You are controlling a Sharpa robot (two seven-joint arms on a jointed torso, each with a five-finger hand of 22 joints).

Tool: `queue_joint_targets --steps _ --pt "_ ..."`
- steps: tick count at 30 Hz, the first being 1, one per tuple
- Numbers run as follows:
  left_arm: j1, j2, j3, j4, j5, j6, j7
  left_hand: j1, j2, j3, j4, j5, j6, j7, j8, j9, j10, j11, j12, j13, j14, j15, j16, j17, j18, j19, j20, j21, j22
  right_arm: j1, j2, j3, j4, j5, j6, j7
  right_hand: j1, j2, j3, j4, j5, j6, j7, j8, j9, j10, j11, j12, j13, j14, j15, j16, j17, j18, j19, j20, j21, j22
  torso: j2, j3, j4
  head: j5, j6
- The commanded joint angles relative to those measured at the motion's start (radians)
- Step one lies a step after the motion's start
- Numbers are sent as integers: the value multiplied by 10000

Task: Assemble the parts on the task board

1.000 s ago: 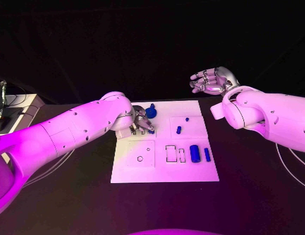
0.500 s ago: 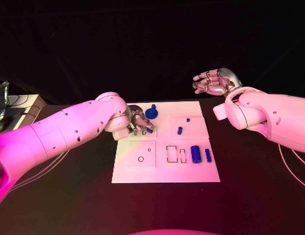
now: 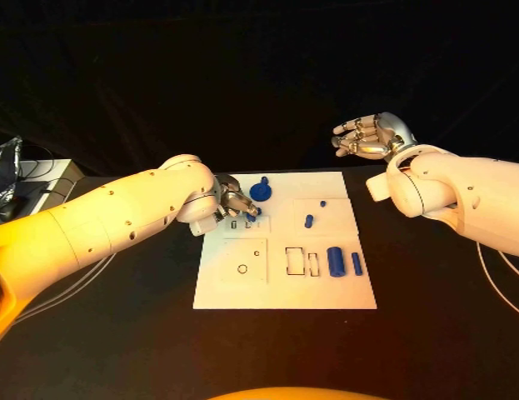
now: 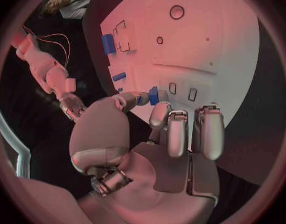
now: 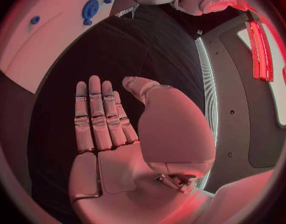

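Head view: white task board [image 3: 286,292] lies flat at the middle of the black counter [image 3: 115,333]. Left hand [image 3: 237,205] sits over the board's far left corner, fingers down, a small blue part [image 3: 251,214] pinched at its fingertips. Just beside it, a round blue knob part [image 3: 261,191] stands near the far edge. Two small blue parts [image 3: 310,221] lie toward the middle; a thick blue cylinder [image 3: 335,262] and a thin blue pin [image 3: 356,263] lie side by side near the right edge. Right hand [image 3: 371,136] is raised beyond the board's far right corner, well apart from it, fingers curled, nothing in it. Left wrist view: left hand [image 4: 157,149], thumb and a finger clamped on the small blue part [image 4: 153,95] at the board's edge; task board [image 4: 205,50] beyond, with the thick blue cylinder [image 4: 108,44] by outlined slots. Right wrist view: right hand [image 5: 127,139] with fingers extended side by side, empty, above the dark counter; the round blue knob part [image 5: 90,9] shows on the board [image 5: 43,45].
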Motion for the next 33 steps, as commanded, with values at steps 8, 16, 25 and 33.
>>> queue_joint_targets --steps 8,16,25,33 --pt "2 251 -330 -195 -1164 -508 -74 34 93 1575 -1671 73 676 -560 32 714 79 -8 23 39 988 -103 -12 2471 -99 87 -7 62 669 -16 35 1 -56 -79 169 123 -85 -2 -17 -57 68 -48 59 -39 -15 -15 71 -57 -27 -67 27 -76 -11 141 -78 28 -55 -36 34 2 -22 67 -29" --pt "-8 343 -421 -297 -1282 -535 -86 37 92 1568 -1674 94 694 -567 26 714 118 -14 46 90 991 -111 -8 2478 -104 103 -13 71 693 -17 27 1 -39 -88 177 125 -97 0 -21 -55 66 -51 64 -44 -18 -20 76 -61 -40 -71 33 -89 -13 141 -88 34 -54 -63 34 -1 -13 38 -96" --pt "-16 332 -455 -238 -1403 -392 -126 37 92 1566 -1674 105 701 -569 21 714 126 -17 46 93 991 -114 -8 2479 -104 105 -16 72 696 -18 21 1 -12 -94 192 122 -99 0 -21 -56 66 -51 65 -45 -19 -22 77 -63 -44 -74 35 -94 -14 141 -92 36 -54 -72 24 -5 -3 40 -153" --pt "-23 254 -479 -134 -1440 -235 -177 38 91 1562 -1675 114 707 -572 15 713 129 -19 41 88 991 -117 -7 2480 -107 114 -20 76 709 -18 10 1 9 -95 200 123 -106 0 -23 -56 66 -52 67 -48 -21 -25 80 -65 -51 -77 38 -102 -15 142 -98 40 -54 -89 31 -10 9 39 -199"
